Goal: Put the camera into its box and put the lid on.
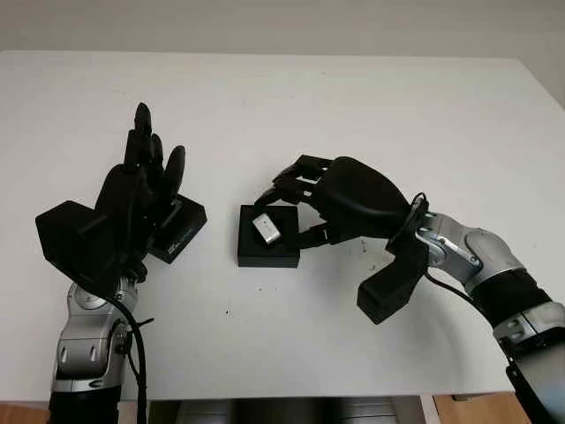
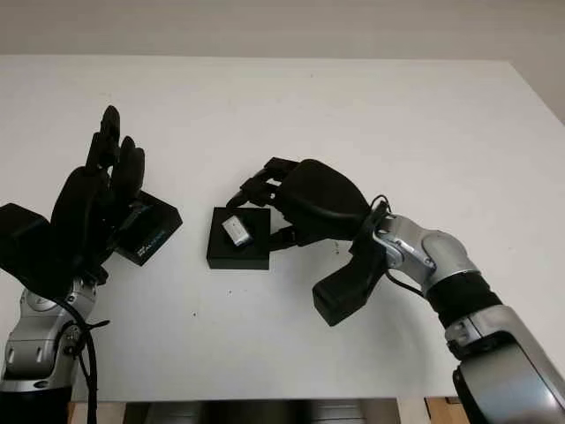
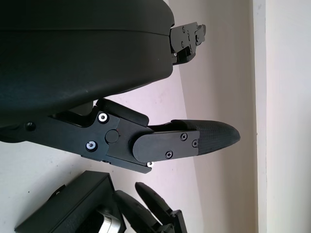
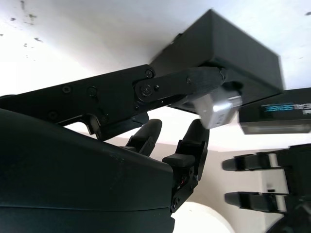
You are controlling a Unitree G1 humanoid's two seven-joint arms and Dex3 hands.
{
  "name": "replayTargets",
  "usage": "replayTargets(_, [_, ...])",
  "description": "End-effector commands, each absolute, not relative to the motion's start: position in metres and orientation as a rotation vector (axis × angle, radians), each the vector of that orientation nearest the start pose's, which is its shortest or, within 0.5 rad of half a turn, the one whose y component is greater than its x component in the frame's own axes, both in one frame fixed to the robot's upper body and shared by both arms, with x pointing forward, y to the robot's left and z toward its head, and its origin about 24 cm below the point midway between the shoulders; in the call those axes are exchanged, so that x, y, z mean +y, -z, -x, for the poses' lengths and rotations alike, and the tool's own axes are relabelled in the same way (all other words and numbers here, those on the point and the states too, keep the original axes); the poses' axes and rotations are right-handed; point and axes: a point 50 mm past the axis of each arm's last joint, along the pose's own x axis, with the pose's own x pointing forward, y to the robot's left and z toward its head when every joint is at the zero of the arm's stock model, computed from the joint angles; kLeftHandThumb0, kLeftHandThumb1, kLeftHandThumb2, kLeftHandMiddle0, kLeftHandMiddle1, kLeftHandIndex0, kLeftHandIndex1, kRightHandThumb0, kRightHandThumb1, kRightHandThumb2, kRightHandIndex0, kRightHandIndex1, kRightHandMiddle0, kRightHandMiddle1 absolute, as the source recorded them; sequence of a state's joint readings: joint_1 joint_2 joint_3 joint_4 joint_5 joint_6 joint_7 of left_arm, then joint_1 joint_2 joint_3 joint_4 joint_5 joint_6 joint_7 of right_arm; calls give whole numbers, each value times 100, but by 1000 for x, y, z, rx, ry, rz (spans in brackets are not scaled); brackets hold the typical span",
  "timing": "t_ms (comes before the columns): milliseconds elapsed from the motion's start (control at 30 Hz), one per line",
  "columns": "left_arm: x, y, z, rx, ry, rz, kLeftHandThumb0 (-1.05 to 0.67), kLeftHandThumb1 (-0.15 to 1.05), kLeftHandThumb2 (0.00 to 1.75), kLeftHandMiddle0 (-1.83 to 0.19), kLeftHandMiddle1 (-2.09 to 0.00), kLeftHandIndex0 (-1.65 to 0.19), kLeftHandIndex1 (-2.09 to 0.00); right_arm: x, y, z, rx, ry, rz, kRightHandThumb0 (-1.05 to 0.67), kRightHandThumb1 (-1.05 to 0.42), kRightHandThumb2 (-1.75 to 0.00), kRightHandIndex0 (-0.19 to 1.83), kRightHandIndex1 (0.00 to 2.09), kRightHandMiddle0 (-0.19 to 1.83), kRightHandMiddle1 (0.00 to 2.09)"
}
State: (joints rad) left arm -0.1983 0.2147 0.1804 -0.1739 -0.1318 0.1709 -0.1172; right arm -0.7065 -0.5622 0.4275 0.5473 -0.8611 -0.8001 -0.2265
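Right hand is seen curled over the far-right edge of the flat black square box, its fingers bent round nothing (the camera is not gripped). On the box top the small silver rectangular camera is lying askew, apparently not yet seated. In the right wrist view a fingertip is seen at or just beside the camera's edge; contact cannot be confirmed. Left hand is raised upright and open, w/ nothing held, in front of the black box lid with pale lettering, which is resting on the white table just left of the box.

For the step to be done well, the camera should prob. be nudged square w/ the recess, pressure kept light, so the box isn't slid across the table. The lid is best left alone till the camera is sat flush.
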Motion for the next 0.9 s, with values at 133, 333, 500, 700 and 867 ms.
replayTargets(133, [206,-133,-281,-232,14,-91,-69,105,47,19,0,19,0,-114,-132,-321,-932,-660,1328,-68,-90,-5,34,62,26,71])
replayTargets(333, [206,-133,-280,-228,12,-94,-69,105,48,19,0,19,0,-112,-132,-321,-939,-670,1319,-66,-88,-5,34,63,27,71])
replayTargets(500, [206,-132,-280,-229,16,-91,-69,105,48,19,0,19,0,-109,-132,-321,-960,-676,1317,-66,-89,-5,34,65,27,71])
replayTargets(700, [206,-131,-280,-228,12,-90,-70,105,47,19,0,19,0,-108,-130,-322,-1018,-648,1370,-64,-91,-6,31,82,28,82])
replayTargets(867, [206,-131,-280,-224,15,-91,-71,105,47,19,0,19,0,-107,-127,-324,-1076,-611,1410,-62,-92,-6,35,90,32,87])
